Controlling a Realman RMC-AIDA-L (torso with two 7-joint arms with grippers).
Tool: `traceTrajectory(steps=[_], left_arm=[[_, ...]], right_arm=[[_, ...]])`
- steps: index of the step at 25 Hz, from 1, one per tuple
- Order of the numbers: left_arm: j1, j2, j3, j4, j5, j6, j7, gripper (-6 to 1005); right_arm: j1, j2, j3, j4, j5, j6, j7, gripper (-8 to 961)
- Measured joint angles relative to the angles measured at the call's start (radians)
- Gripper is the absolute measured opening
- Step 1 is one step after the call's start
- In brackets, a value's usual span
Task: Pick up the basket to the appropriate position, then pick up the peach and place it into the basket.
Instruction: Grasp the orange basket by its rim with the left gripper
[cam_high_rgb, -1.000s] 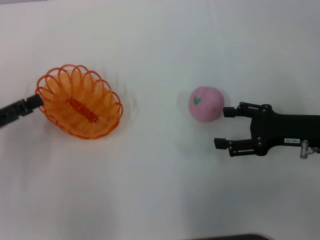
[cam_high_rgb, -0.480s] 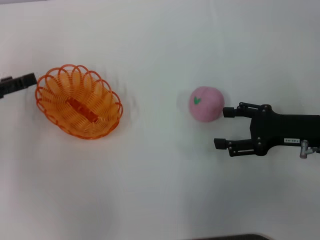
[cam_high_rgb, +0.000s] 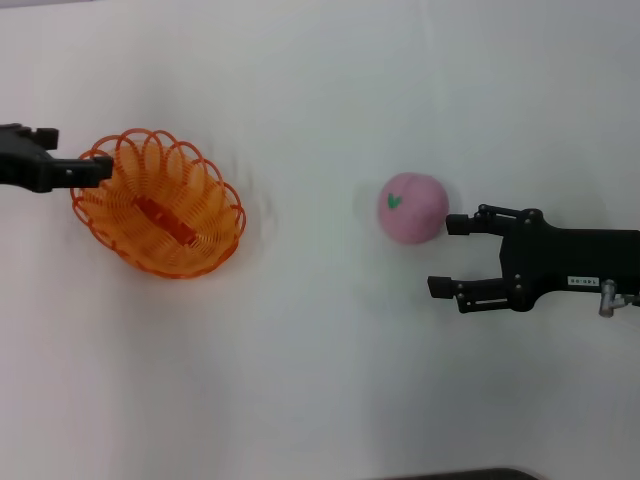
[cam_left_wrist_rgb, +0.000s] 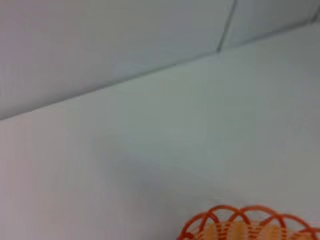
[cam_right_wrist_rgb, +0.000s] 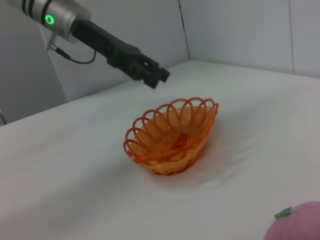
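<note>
The orange wire basket (cam_high_rgb: 158, 215) sits on the white table at the left. It also shows in the right wrist view (cam_right_wrist_rgb: 172, 135), and its rim shows in the left wrist view (cam_left_wrist_rgb: 250, 225). My left gripper (cam_high_rgb: 92, 170) hovers over the basket's far left rim; the right wrist view shows the left gripper (cam_right_wrist_rgb: 156, 77) raised above the basket, not touching it. The pink peach (cam_high_rgb: 412, 207) with a green leaf mark lies right of centre, and also shows in the right wrist view (cam_right_wrist_rgb: 295, 225). My right gripper (cam_high_rgb: 440, 255) is open and empty, just right of the peach, its far finger next to the peach.
The white table (cam_high_rgb: 300, 380) stretches around both objects. Pale walls and a corner seam (cam_right_wrist_rgb: 182, 25) stand beyond the table's far edge.
My left gripper has moved from the basket's near left rim away to the far side, then right over the far left rim. The basket, peach and right arm have not moved.
</note>
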Motion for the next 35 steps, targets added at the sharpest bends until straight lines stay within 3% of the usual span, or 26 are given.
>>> traceTrajectory(steps=[11, 20, 35], left_arm=[[-0.093, -0.003, 0.082, -0.015, 0.173, -0.081, -0.011, 884], [-0.222, 0.015, 0.083, -0.163, 0.31, -0.098, -0.022, 884], [-0.301, 0.016, 0.092, -0.269, 0.438, -0.175, -0.032, 885]], right_arm=[[0.0, 0.0, 0.001, -0.007, 0.0, -0.004, 0.0, 944], [0.0, 0.003, -0.001, -0.013, 0.0, -0.004, 0.0, 944], [0.006, 0.005, -0.001, -0.012, 0.0, -0.006, 0.0, 943]])
